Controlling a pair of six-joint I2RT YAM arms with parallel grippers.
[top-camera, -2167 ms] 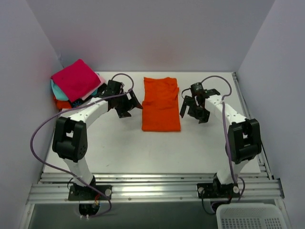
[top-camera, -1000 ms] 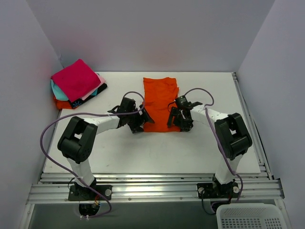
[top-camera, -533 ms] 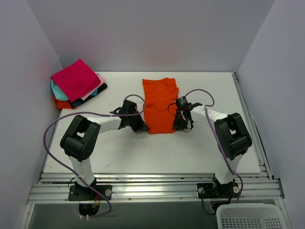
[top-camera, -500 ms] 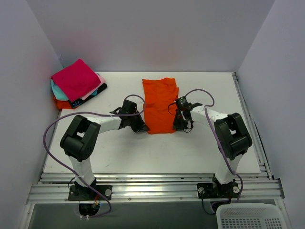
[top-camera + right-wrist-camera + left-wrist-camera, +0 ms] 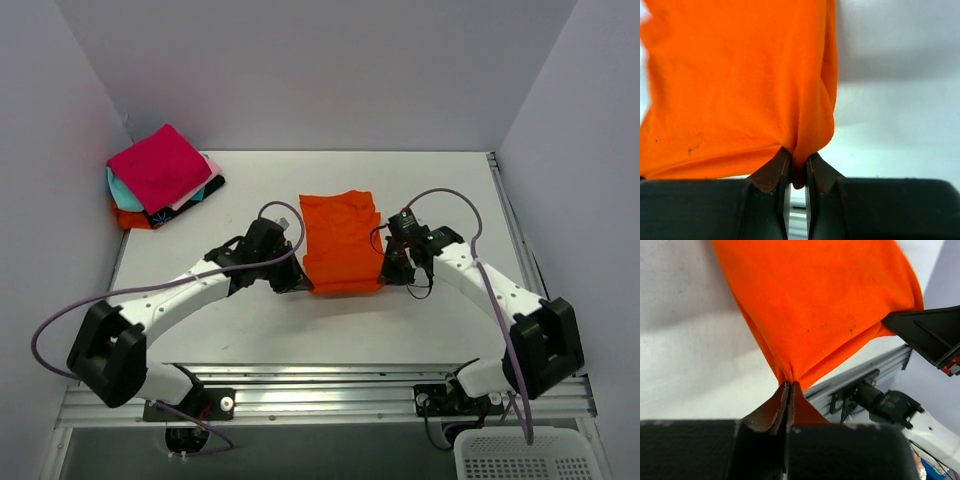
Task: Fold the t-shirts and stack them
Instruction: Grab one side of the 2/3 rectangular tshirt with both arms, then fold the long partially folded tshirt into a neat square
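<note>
A bright orange t-shirt (image 5: pixel 340 243) hangs between my two grippers over the middle of the table. My left gripper (image 5: pixel 298 283) is shut on its near left corner; in the left wrist view the orange t-shirt (image 5: pixel 825 305) bunches into the pinched fingertips (image 5: pixel 788 386). My right gripper (image 5: pixel 387 275) is shut on the near right corner, and the right wrist view shows a fold of the orange t-shirt (image 5: pixel 740 85) squeezed between the pads (image 5: pixel 799 162). The near edge is raised off the table; the far edge still rests on it. Folded t-shirts (image 5: pixel 160 170), magenta on top, lie stacked at the far left.
The white table (image 5: pixel 300 330) is walled on three sides. An aluminium rail (image 5: pixel 320 395) runs along its near edge. A white basket (image 5: pixel 530 455) sits below the table's near right corner. Purple cables loop off both arms.
Both grippers have closed on the orange t-shirt's near corners and pulled them up and toward the near edge. The shirt now looks shorter from above.
</note>
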